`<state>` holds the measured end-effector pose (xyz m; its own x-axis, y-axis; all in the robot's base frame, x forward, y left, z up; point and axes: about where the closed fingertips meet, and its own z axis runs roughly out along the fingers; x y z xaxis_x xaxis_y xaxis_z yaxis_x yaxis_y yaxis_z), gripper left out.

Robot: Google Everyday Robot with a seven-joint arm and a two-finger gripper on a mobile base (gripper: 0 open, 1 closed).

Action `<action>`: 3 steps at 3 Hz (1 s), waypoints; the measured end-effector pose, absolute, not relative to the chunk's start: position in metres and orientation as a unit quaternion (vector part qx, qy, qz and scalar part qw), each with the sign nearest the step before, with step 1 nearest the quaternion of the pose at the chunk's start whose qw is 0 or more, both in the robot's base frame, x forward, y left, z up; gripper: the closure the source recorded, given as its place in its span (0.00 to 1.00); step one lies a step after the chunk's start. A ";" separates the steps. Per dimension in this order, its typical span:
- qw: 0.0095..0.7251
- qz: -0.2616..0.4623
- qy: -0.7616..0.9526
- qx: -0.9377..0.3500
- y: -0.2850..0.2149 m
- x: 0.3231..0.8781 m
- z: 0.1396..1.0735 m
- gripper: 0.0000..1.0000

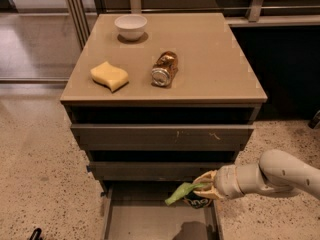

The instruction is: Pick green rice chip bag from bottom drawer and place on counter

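Note:
My gripper [202, 189] comes in from the right on a white arm and is shut on the green rice chip bag [184, 193], holding it in the air above the right side of the open bottom drawer [145, 219]. The bag is crumpled, with a bright-green end pointing left and a dark lettered panel hanging below my fingers. The bag's shadow falls on the drawer floor. The tan counter [210, 59] lies well above the bag, over two grey drawer fronts.
On the counter lie a yellow sponge [109, 75], a shiny brown can [164, 69] on its side and a white bowl [130, 26] at the back. The two upper drawers [162, 136] jut out slightly. Speckled floor surrounds the cabinet.

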<state>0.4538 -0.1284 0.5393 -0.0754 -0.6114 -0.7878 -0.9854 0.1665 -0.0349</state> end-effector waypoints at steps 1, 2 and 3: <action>0.382 0.230 0.673 -0.590 -0.136 0.462 0.587 1.00; 0.434 0.143 0.651 -0.606 -0.156 0.473 0.694 1.00; 0.462 0.089 0.634 -0.614 -0.166 0.475 0.761 1.00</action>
